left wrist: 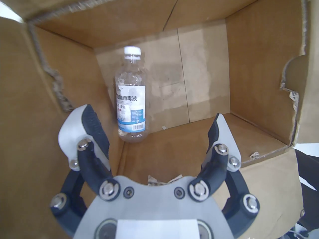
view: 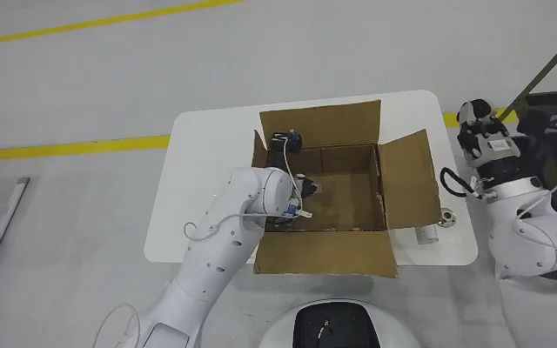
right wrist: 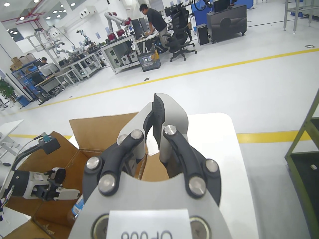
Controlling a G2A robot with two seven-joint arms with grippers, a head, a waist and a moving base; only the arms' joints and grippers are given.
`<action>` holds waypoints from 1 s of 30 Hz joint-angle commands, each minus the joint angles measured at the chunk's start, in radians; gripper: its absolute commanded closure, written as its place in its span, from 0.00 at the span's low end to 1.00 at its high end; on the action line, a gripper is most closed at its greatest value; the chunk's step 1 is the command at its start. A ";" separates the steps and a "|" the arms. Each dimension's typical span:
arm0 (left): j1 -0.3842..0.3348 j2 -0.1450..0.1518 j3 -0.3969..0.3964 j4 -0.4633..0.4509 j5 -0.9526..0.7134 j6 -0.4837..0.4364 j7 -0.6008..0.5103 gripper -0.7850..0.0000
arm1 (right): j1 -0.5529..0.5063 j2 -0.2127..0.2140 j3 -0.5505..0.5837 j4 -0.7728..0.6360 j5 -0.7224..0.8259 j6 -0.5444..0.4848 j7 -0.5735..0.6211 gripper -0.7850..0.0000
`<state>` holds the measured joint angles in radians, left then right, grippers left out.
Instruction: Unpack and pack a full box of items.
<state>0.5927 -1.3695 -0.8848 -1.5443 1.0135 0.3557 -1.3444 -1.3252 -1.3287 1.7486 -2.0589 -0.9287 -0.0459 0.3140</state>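
An open cardboard box (view: 322, 126) stands on the white table (view: 209, 174). My left gripper (view: 306, 187) is down inside the box. In the left wrist view the left gripper (left wrist: 153, 115) is open with nothing between its fingers. Just beyond one fingertip, a clear bottle (left wrist: 130, 93) with a white cap and a blue-white label rests against a side wall of the box (left wrist: 249, 63). My right gripper (right wrist: 157, 108) is shut and holds nothing; it hovers off the table's right end (view: 476, 111). From there the box (right wrist: 99, 128), the left gripper (right wrist: 62, 192) and part of the bottle (right wrist: 77, 206) are visible.
The box's four flaps are folded outward, and the right one (view: 413, 178) covers part of the table. A small white object (view: 426, 235) lies near the table's right front corner. A dark green frame (right wrist: 299, 155) stands beside the table's right end.
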 commanded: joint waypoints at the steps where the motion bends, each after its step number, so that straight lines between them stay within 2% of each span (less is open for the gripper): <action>1: 0.026 0.010 -0.033 -0.060 0.020 -0.020 -0.001 0.00 | 0.002 0.009 0.062 -0.009 0.000 -0.024 0.074 0.91; 4: 0.066 0.023 -0.086 -0.150 0.013 -0.065 0.018 0.00 | -0.001 0.024 0.133 -0.019 -0.031 -0.066 0.205 0.86; 5: 0.079 0.026 -0.101 -0.179 0.009 -0.084 0.026 0.00 | -0.001 0.029 0.157 -0.020 -0.049 -0.072 0.241 0.92; 9: 0.127 0.039 -0.158 -0.275 0.015 -0.130 0.065 0.00 | -0.010 0.049 0.218 -0.005 -0.154 -0.126 0.390 1.00; 13: 0.166 0.047 -0.198 -0.334 0.033 -0.161 0.116 0.00 | -0.024 0.062 0.234 0.029 -0.204 -0.186 0.477 1.00; 15: 0.182 0.050 -0.215 -0.356 0.041 -0.164 0.147 0.00 | -0.037 0.067 0.236 0.041 -0.255 -0.199 0.479 1.00; 19: 0.210 0.056 -0.237 -0.391 0.118 -0.173 0.197 0.00 | -0.037 0.067 0.236 0.041 -0.255 -0.199 0.479 1.00; 22: 0.230 0.063 -0.244 -0.419 0.240 -0.178 0.232 0.00 | -0.037 0.067 0.236 0.041 -0.255 -0.199 0.479 1.00; 25: 0.261 0.064 -0.263 -0.439 0.268 -0.142 0.256 0.00 | -0.050 0.068 0.218 0.047 -0.244 -0.219 0.473 1.00; 28: 0.272 0.064 -0.275 -0.444 0.281 -0.135 0.251 0.00 | -0.065 0.075 0.185 0.036 -0.323 -0.255 0.528 1.00; 30: 0.274 0.064 -0.281 -0.445 0.299 -0.129 0.245 0.00 | -0.060 0.079 0.161 0.037 -0.353 -0.257 0.616 1.00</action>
<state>0.8657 -1.3052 -1.1636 -1.9887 1.3029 0.2233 -1.0961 -1.3901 -1.2515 1.9199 -2.0215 -1.2641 -0.3066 0.8757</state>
